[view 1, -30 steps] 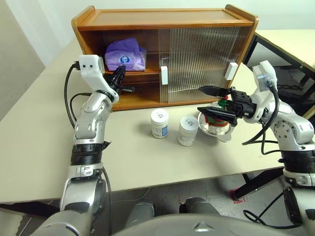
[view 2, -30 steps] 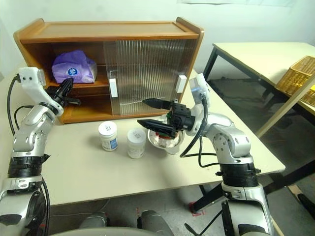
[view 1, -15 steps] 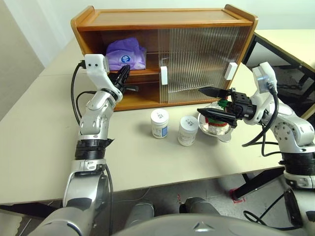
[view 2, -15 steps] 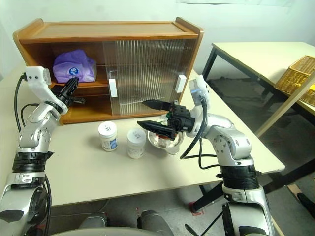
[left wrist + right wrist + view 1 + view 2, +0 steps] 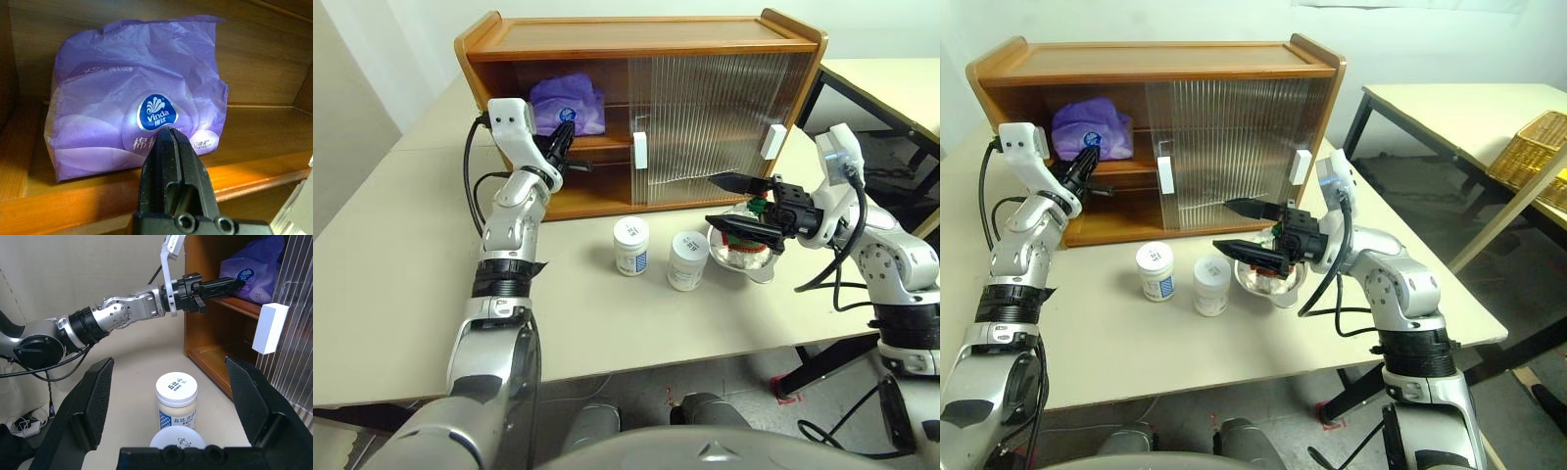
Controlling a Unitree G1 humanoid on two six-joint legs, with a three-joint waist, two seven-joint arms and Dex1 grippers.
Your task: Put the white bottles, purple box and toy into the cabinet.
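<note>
The crinkly lavender plastic pack point(image 5: 568, 102) already lies on the wooden cabinet's point(image 5: 636, 39) upper shelf, the left gripper point(image 5: 560, 147) pressed shut at its six o'clock. Two white jars point(image 5: 651, 250) and the plush toy point(image 5: 747, 245) remain outside on the table, under the right gripper's point(image 5: 732, 203) spread fingers.

Head stereo pair: looks fwd + down over both arms, mid-range, both eyes share cabinet point(image 5: 641, 108) & table point(image 5: 391, 284). L wrist cam: very close, faces purple box point(image 5: 137, 112) on upper shelf. R wrist cam: level, faces across table; shares purple box & cabinet w/ L wrist cam.
</note>
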